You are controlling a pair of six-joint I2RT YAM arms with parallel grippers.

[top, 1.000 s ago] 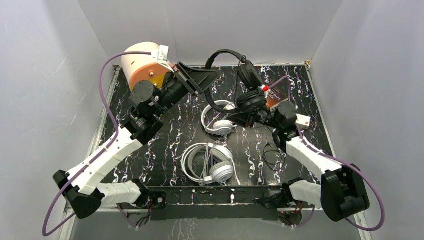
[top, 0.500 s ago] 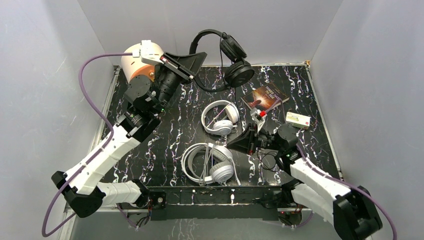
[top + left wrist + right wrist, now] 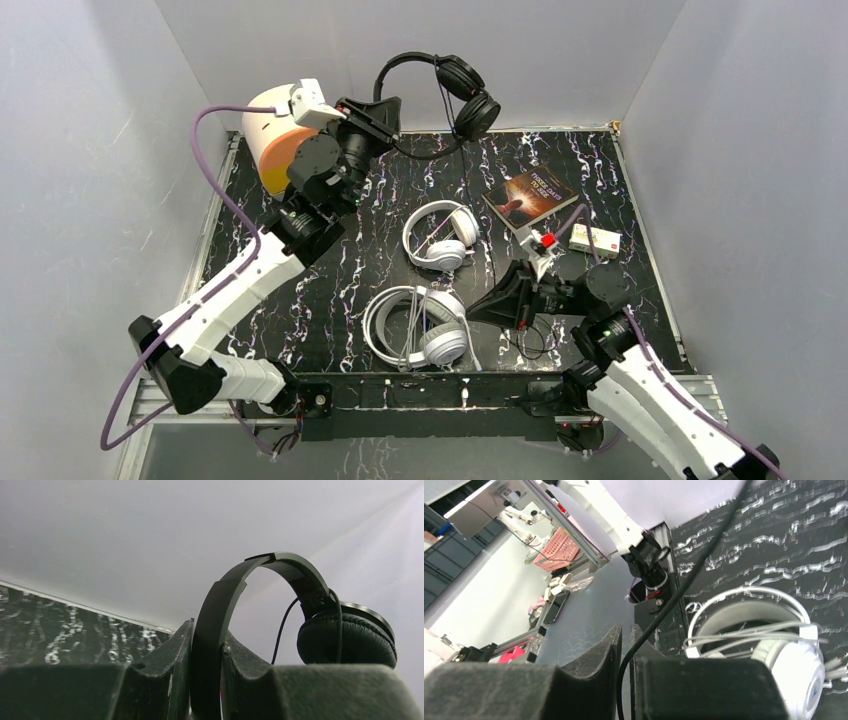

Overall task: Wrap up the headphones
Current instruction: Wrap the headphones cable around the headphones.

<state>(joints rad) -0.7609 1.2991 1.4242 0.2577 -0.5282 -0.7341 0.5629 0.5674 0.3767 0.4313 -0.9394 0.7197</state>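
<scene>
Far left: left hand (image 3: 205,647) clamped on headband (image 3: 215,605) of small black pair (image 3: 478,114), raised off surface (image 3: 340,300), cups right of hand.

Centre: slimmer white pair (image 3: 440,250) and big white pair (image 3: 443,343) lie flat.

Near right: right hand (image 3: 626,636) pinched narrow on black cord (image 3: 684,580).

We judge step = winding cord round band. We want light tension, even turns, no jerk at cup, slack kept clear of white pairs.

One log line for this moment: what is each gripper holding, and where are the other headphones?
left gripper: shut on black headphones headband, lifted | right gripper: shut on cord | big white pair, slim white pair: lying unheld
</scene>
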